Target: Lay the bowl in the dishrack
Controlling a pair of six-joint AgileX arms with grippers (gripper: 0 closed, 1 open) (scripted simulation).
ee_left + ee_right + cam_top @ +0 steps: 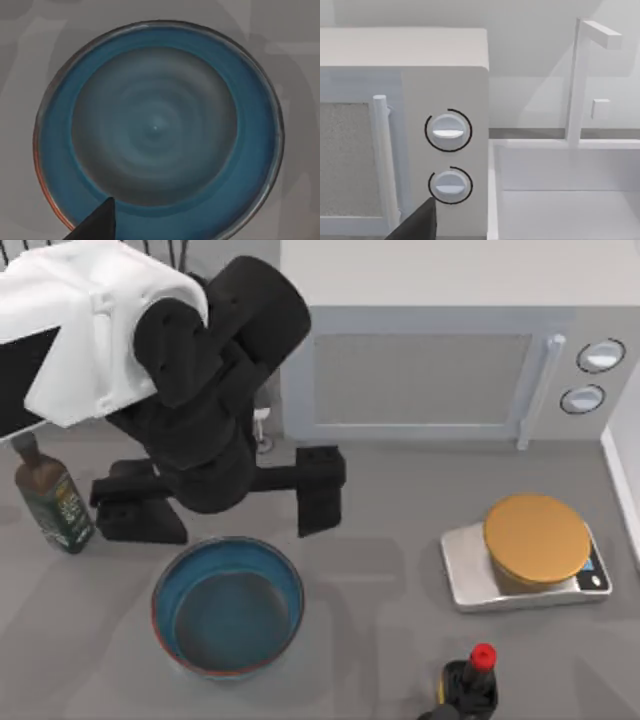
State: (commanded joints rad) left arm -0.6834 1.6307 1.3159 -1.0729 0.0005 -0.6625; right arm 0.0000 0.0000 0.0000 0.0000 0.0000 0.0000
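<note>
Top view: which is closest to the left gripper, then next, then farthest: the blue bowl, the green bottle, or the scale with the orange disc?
From the left gripper, wide open above the table:
1. Bowl, just below it, near the table's front.
2. Green bottle, at the left edge.
3. Scale, far off on the right side.

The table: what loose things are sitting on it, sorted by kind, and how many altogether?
Bowls: 1, blue bowl
Bottles: 2, green bottle, red-capped bottle
Scales: 1, scale
Microwaves: 1, microwave
Total: 5
</note>
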